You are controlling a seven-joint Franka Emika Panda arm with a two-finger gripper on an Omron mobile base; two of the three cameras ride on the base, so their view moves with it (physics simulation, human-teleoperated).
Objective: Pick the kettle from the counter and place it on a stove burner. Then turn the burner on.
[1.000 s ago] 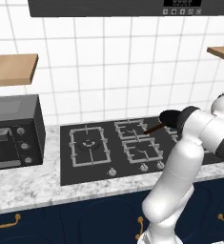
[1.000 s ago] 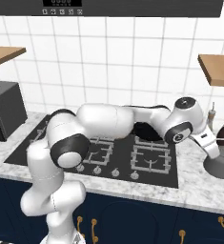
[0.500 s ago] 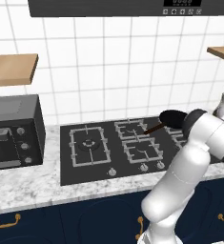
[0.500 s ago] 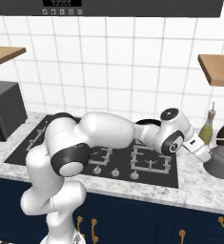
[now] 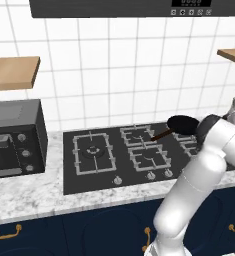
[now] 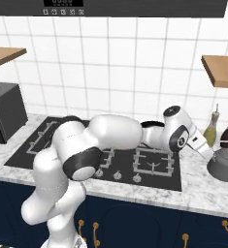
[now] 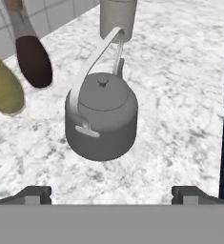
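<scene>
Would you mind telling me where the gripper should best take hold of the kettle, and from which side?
Probably the top of the arched handle, approached from above. The kettle stands upright on the counter, its squat round body likely too wide, while the thin handle rises clear above the lid knob. The gripper is open, fingertips spread wide.

- White square wall tiles (image 5: 114, 75) cover the back wall.
- A dark range hood (image 5: 139, 7) with a small display hangs at 12 o'clock.
- Wooden shelves sit at 9 o'clock (image 5: 11, 72) and 3 o'clock (image 6: 221, 70).
- A black toaster oven (image 5: 14, 137) stands at 9 o'clock.
- Navy cabinet doors (image 6: 135, 225) with brass handles (image 5: 6, 232) run below.
</scene>
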